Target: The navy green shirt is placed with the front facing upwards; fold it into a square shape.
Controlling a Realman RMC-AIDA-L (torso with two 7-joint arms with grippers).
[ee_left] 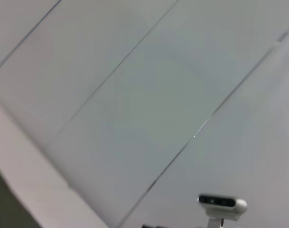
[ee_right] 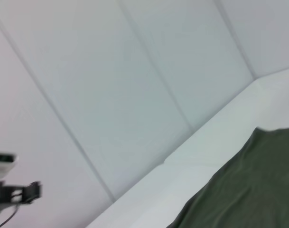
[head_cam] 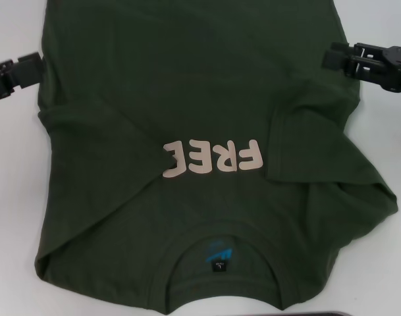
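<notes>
You've got the navy green shirt (head_cam: 187, 99) filling most of the frame, front up, collar at bottom centre. Pink "FREE" lettering (head_cam: 212, 158) mid-frame, left part creased under. Both sleeves folded inward.

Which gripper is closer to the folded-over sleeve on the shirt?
Right. The right gripper sits at the shirt's edge just beyond the folded sleeve; the left gripper is at the opposite edge.

white table (head_cam: 16, 197), green shirt (head_cam: 121, 197) (front up)
</notes>
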